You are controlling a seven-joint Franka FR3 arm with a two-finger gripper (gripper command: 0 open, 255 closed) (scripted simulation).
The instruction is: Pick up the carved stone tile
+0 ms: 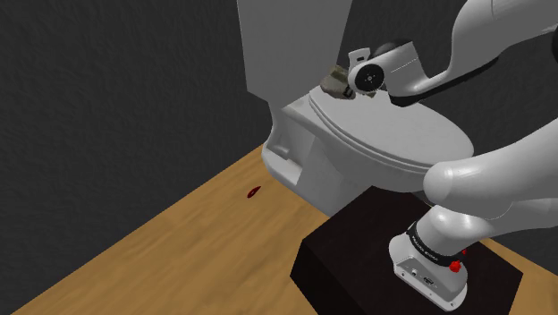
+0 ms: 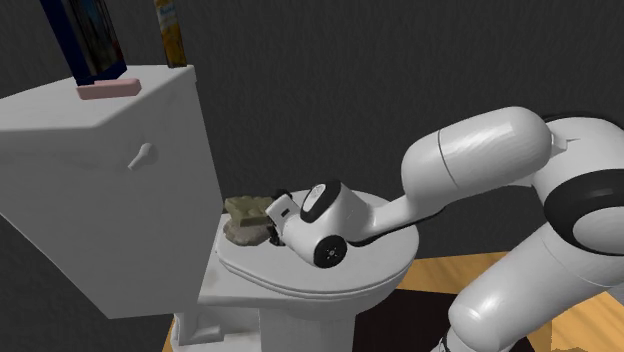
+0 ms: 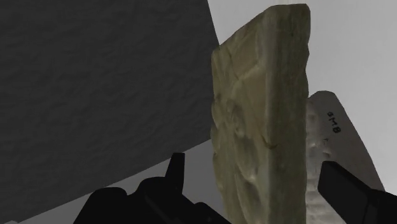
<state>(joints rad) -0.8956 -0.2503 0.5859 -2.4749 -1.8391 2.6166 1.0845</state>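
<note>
The carved stone tile (image 1: 335, 79) (image 2: 246, 208) is an olive-tan slab with relief on its face. It lies at the back of the white toilet lid (image 1: 393, 134) (image 2: 300, 272), close to the tank. In the wrist view the tile (image 3: 261, 127) stands edge-on between my two black fingers. My gripper (image 1: 345, 89) (image 2: 272, 228) (image 3: 254, 175) is open. Its fingers straddle the tile with a gap showing on the left finger's (image 3: 175, 175) side. A pale grey piece (image 3: 334, 137) (image 2: 243, 236) lies against the tile by the other finger.
The white tank (image 1: 286, 45) (image 2: 100, 200) rises right behind the tile. On it sit a pink bar (image 2: 108, 90), a box (image 2: 85, 40) and a bottle (image 2: 172, 35). A small red object (image 1: 254, 191) lies on the wooden floor. My dark stand (image 1: 358, 246) is beside the bowl.
</note>
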